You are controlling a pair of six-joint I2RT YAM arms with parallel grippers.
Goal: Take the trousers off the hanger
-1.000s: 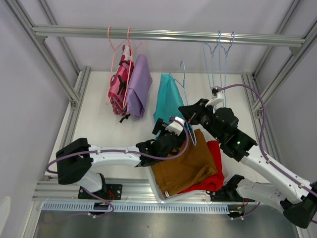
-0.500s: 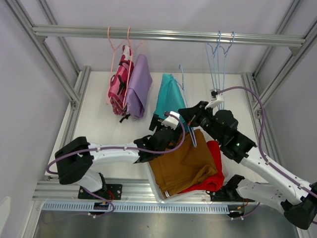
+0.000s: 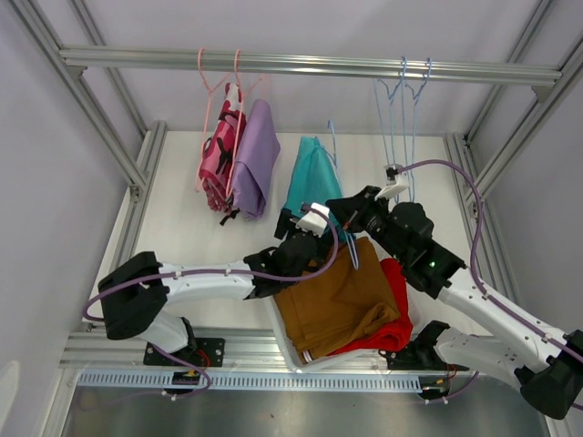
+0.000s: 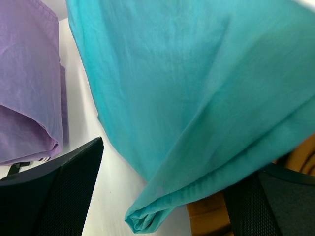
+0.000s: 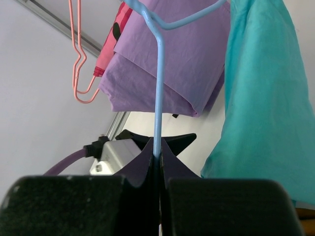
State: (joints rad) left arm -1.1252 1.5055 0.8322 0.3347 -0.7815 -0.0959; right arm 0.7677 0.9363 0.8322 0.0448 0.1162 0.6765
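Note:
The teal trousers (image 3: 311,180) hang on a light blue hanger (image 3: 339,150), off the rail. My right gripper (image 3: 344,211) is shut on the hanger's wire (image 5: 157,98), with its jaws (image 5: 157,155) pinched together on it. My left gripper (image 3: 297,233) is open at the trousers' lower end. In the left wrist view the teal cloth (image 4: 197,88) hangs between the spread fingers (image 4: 59,191), and its folded bottom edge (image 4: 147,221) lies over the right one. The lilac trousers (image 3: 256,155) and the pink camouflage trousers (image 3: 217,157) hang on pink hangers on the rail.
The mustard-brown trousers (image 3: 339,300) lie on the red trousers (image 3: 397,314) on a white tray (image 3: 281,337) at the table's front. Two bare blue hangers (image 3: 402,109) hang on the metal rail (image 3: 301,64) at the right. Frame posts stand on both sides.
My left gripper has moved slightly away from the tray, still at the bottom of the teal trousers. My right gripper has stayed almost still with the hanger.

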